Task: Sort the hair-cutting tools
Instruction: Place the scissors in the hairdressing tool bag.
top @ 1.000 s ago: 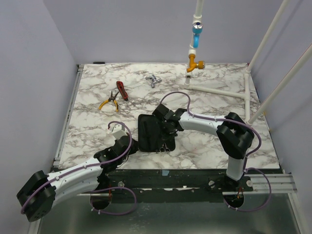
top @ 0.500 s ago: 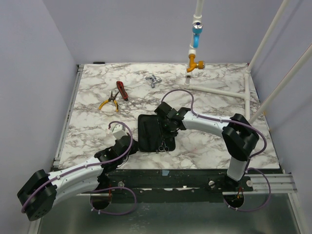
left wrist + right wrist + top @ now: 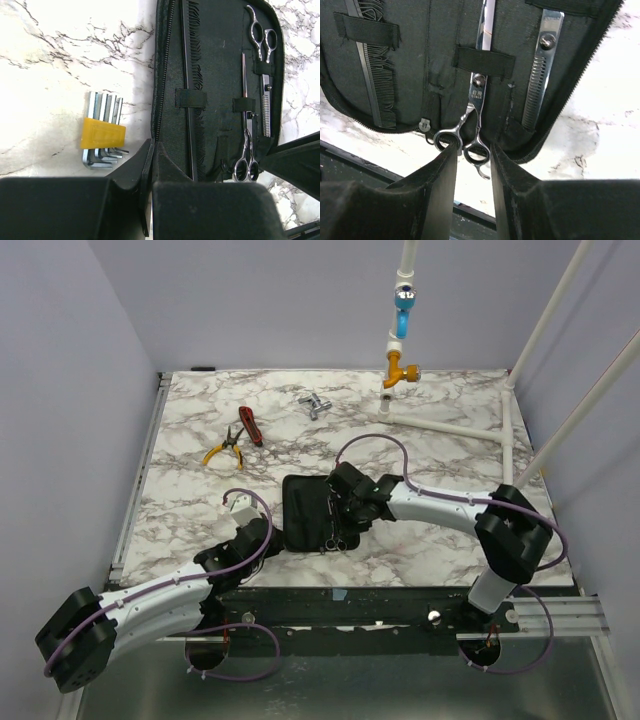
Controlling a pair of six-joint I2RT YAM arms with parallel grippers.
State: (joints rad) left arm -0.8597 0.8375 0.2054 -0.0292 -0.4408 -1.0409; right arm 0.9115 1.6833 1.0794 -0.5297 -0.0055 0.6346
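— Right wrist view: how wide does the right pincer (image 3: 472, 150) stand?

— Partly open, with a modest gap. The finger loops of the thin silver-metal scissors (image 3: 479, 95) lie in that gap. Its fingers (image 3: 437, 200) stand on either side of the loops. One finger overlaps a loop, but I cannot tell whether it touches. Nothing is clamped.

— And where do the scissors sit?

— Flat inside the open black fabric zip case (image 3: 420, 60), down its middle, with the blades tucked under a black elastic strap. The loops poke out past the case's rim.

— What else is in the case?

— A slim straight black comb (image 3: 187, 75) lies along one long side, held under its own strap. A pair of silver thinning shears with a toothed blade (image 3: 263, 85) lies along the opposite side, with the scissors between the two.

— And the left pincer (image 3: 151, 150)?

— Shut tight in the left wrist view, fingers pressed together with nothing visible between them. Its tips meet the case's zip edge on the comb side. I cannot tell whether they press on that edge.

— Is anything lying outside the case?

— A set of metal hex keys in a yellow holder (image 3: 102, 132) lies on the marble tabletop (image 3: 430, 440), just beside the comb-side edge. In the top external view, yellow-handled pliers (image 3: 222, 450) and a red-handled tool (image 3: 250, 425) lie well apart from the case, beyond its far end.
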